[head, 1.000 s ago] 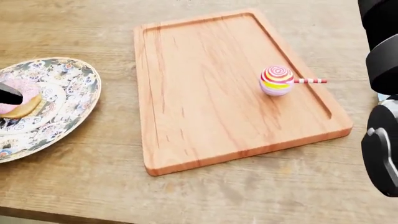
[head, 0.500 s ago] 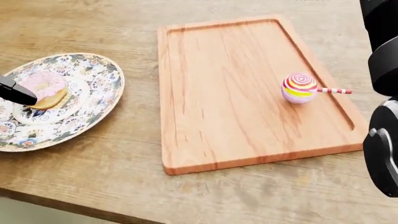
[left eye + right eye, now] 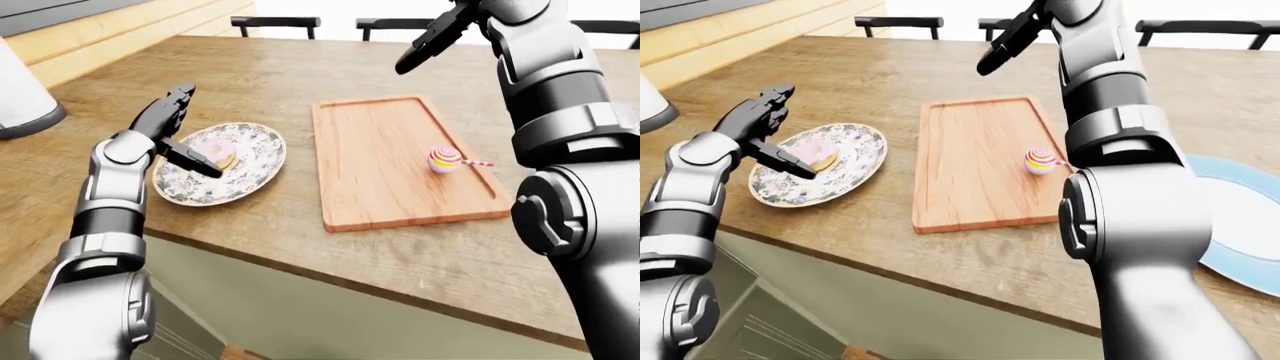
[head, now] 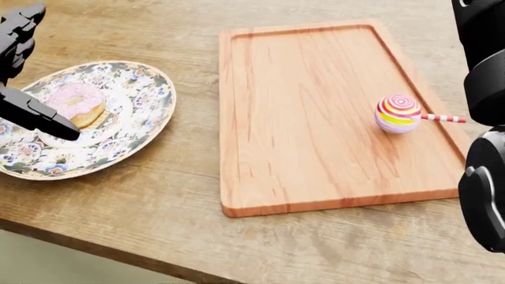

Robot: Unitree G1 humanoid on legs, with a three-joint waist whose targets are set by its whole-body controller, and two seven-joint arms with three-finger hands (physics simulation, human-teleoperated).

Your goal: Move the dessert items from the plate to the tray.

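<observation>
A pink-iced donut lies on a floral patterned plate at the left of the head view. My left hand hovers open over the plate's left side, its thumb just left of the donut, not touching it that I can tell. A striped lollipop rests on the wooden tray, near its right rim, with its stick pointing right. My right hand is raised high above the tray's far end, fingers open and empty.
Plate and tray sit on a wooden table whose near edge runs below them. A pale blue plate lies at the right. Dark chairs stand along the far side. A white object stands at the left.
The camera has shifted left, so plate and tray slid right in the picture. My left hand has come further over the plate beside the donut.
</observation>
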